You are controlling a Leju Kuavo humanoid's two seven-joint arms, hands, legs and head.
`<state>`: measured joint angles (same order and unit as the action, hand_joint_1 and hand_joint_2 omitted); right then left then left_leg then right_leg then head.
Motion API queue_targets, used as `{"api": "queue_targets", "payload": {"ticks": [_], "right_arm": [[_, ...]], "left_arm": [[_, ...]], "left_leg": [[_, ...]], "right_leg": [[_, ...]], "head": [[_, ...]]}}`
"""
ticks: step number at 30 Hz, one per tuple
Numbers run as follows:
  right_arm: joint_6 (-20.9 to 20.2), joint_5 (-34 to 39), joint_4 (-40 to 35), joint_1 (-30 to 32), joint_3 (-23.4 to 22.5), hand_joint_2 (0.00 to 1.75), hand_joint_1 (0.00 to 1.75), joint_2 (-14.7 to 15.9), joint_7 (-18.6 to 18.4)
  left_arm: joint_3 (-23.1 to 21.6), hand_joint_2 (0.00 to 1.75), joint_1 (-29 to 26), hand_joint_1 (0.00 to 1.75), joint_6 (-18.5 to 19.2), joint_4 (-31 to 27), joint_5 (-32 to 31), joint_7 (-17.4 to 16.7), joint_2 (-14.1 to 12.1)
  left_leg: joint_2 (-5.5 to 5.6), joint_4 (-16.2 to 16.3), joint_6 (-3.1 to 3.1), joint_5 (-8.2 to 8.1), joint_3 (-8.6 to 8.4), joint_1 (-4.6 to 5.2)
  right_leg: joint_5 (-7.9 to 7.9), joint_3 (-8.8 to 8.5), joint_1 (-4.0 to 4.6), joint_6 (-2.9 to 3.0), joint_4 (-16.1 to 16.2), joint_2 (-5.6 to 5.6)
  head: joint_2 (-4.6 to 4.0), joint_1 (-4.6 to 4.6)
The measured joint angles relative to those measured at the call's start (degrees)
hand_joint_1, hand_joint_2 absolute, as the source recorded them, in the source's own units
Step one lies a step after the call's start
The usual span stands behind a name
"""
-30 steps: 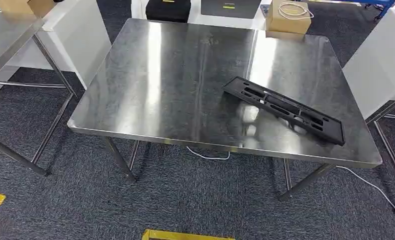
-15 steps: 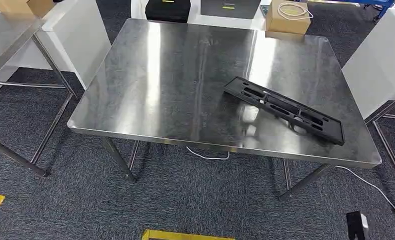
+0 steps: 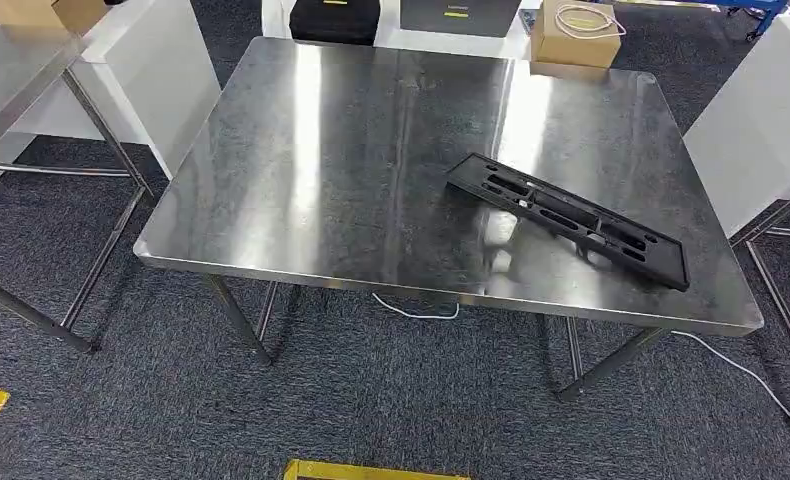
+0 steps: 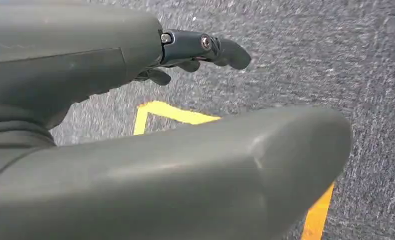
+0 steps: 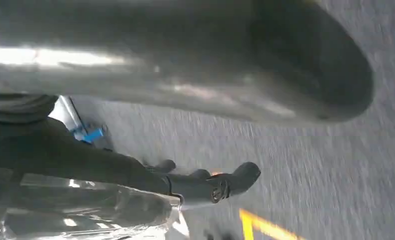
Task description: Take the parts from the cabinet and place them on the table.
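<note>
A long black flat part (image 3: 567, 219) with several cut-outs lies slantwise on the right half of the steel table (image 3: 301, 190), near its front right corner. No hand touches it. In the left wrist view my left hand (image 4: 135, 160) hangs over grey carpet with its thick thumb and dark fingers (image 4: 205, 47) apart and nothing between them. In the right wrist view my right hand (image 5: 150, 85) also hangs over carpet, its dark fingers (image 5: 210, 185) stretched out and empty. A shiny, blurred surface (image 5: 85, 210) lies beside that hand; what it is I cannot tell.
A cardboard box (image 3: 575, 35) with a coiled white cable sits at the table's far right edge, with a black case (image 3: 335, 20) behind the table. Another steel table (image 3: 11, 70) stands to the left and white panels (image 3: 761, 120) to the right. Yellow floor tape (image 3: 371, 470) marks the carpet in front.
A small dark shape that showed at the lower right edge of the head view half a second ago is gone. The black part has not moved.
</note>
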<state>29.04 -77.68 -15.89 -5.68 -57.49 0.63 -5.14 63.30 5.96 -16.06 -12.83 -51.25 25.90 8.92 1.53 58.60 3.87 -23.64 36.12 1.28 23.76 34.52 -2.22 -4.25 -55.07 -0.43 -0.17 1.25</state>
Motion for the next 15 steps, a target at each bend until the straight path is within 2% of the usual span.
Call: {"api": "queue_targets", "payload": {"ticks": [8,15], "right_arm": [[-4.24,0.72,1.97,0.46,-1.94,0.00,0.00,-3.43,0.33],[-10.51,0.15,2.86,0.56,-2.03,0.00,0.00,-4.72,0.09]], "left_arm": [[-1.44,0.00,0.48,0.00,0.00,-0.02,-3.44,-0.55,-1.20],[-1.57,0.00,1.16,0.00,0.06,-0.04,-3.67,-1.11,-1.53]], "left_leg": [[0.00,0.00,0.01,0.01,-0.01,0.00],[0.00,0.00,0.01,0.01,-0.01,0.01]], "right_leg": [[0.00,-0.01,-0.01,0.00,0.00,0.05],[-0.01,-0.02,-0.02,0.00,0.00,0.07]], "head": [[0.00,-0.02],[0.00,0.00]]}}
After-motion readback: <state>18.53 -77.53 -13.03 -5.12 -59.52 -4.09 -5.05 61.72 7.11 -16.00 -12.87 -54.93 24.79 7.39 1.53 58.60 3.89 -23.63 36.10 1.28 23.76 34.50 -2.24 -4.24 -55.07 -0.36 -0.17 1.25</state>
